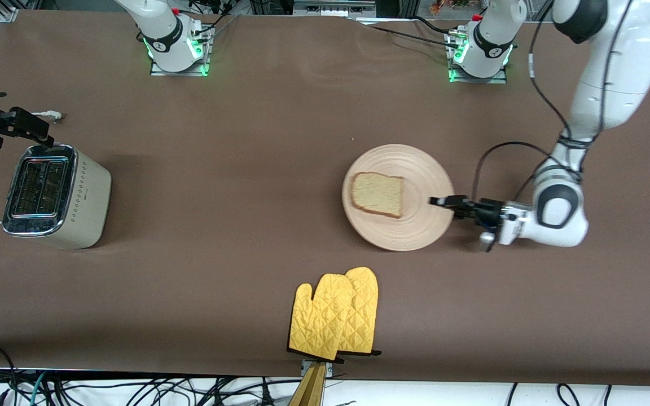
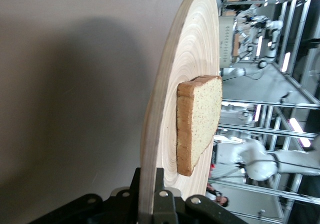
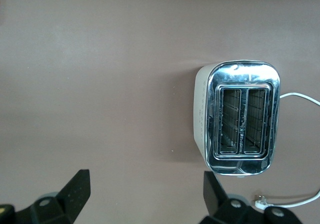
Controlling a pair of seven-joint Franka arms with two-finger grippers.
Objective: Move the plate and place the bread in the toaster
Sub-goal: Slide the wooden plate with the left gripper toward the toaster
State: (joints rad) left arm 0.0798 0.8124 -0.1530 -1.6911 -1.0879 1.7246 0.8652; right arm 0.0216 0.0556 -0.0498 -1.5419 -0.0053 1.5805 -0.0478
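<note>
One brown table (image 1: 246, 141) | left fingers (image 1: 440, 201) grasp plate (image 1: 415, 237) rim | right fingers (image 3: 80, 186) spread over toaster (image 1: 54, 197)

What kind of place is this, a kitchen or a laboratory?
Most likely a robotics laboratory staged as a kitchen: a toaster sits on, and a plate is held over, a brown-covered table between bolted arm bases, with loose cables along the edge.

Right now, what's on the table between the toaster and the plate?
Nothing: the front view shows only bare brown table between the toaster and the plate.
</note>
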